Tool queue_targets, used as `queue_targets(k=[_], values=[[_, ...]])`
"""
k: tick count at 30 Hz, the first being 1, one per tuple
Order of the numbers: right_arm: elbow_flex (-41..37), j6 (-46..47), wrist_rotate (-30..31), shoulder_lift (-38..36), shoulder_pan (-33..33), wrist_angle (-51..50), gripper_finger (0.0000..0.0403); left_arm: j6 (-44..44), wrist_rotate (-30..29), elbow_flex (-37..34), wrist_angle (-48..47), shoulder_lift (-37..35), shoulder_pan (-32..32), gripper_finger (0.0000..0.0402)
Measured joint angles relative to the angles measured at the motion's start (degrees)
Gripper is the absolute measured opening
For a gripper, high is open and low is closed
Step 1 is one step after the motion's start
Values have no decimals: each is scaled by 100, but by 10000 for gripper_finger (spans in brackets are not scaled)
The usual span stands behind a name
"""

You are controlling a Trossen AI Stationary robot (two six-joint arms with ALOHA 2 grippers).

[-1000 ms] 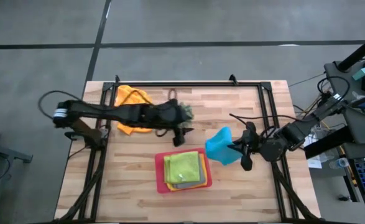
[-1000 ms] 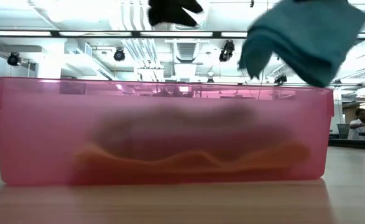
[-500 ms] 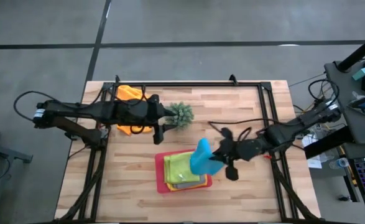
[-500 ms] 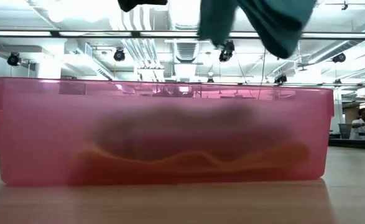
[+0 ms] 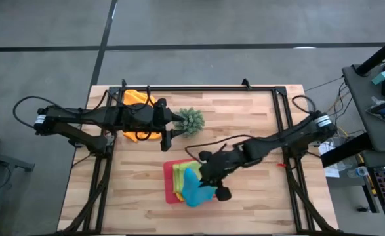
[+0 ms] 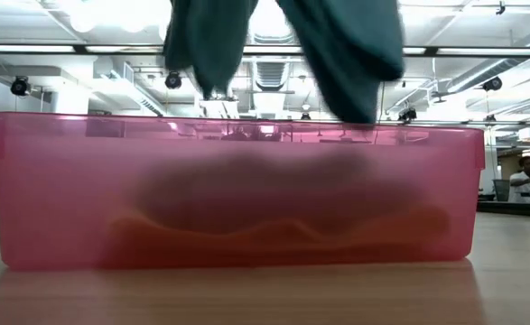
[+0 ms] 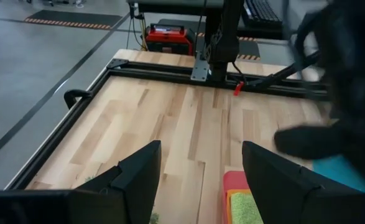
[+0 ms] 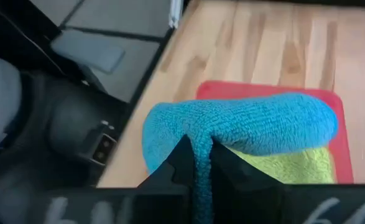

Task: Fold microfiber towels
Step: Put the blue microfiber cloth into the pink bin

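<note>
My right gripper is shut on the light blue towel above the pink tray. A lime green towel tops the stack in that tray, with yellow and orange edges showing under it. In the low view the blue towel hangs in two lobes down to about the height of the tray's rim. An orange towel lies at the far left, partly under my left arm. My left gripper stands open beside the spiky green plant, holding nothing. My right gripper pinches a bunched part of the light blue towel between its two fingers. They slant down from the table's right side. The rest of the cloth bulges out past the fingertips and droops over the tray. Whether it touches the lime green towel cannot be told.
The black frame rails run along the table's far side and down both sides. The plant stands between the two grippers. Bare wood lies on the table's right half and along its near edge.
My right gripper has swung from the table's right side toward the left, rolling its wrist, and has carried the blue towel over the pink tray. My left gripper has drawn back toward the table's left edge, uncovering the plant, and has stayed open.
</note>
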Motion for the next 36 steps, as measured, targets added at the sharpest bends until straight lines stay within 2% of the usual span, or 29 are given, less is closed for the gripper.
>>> queue_targets(k=[7, 17, 27, 30, 36], values=[[61, -739, -143, 588, -480, -254, 13, 13, -2, 0, 10, -38, 0, 209], [68, -2291, -139, 870, -815, -419, 13, 260, -52, 0, 90, -18, 2, 209], [65, -2461, 169, 1104, -924, -466, 15, 260, -52, -4, 53, -16, 2, 209], [65, -2456, 176, 1109, -962, -423, 36, 260, -52, -36, 48, -16, 2, 209], [65, -2523, 180, 1096, -1005, -387, 114, 259, -52, -109, 56, -14, 2, 209]])
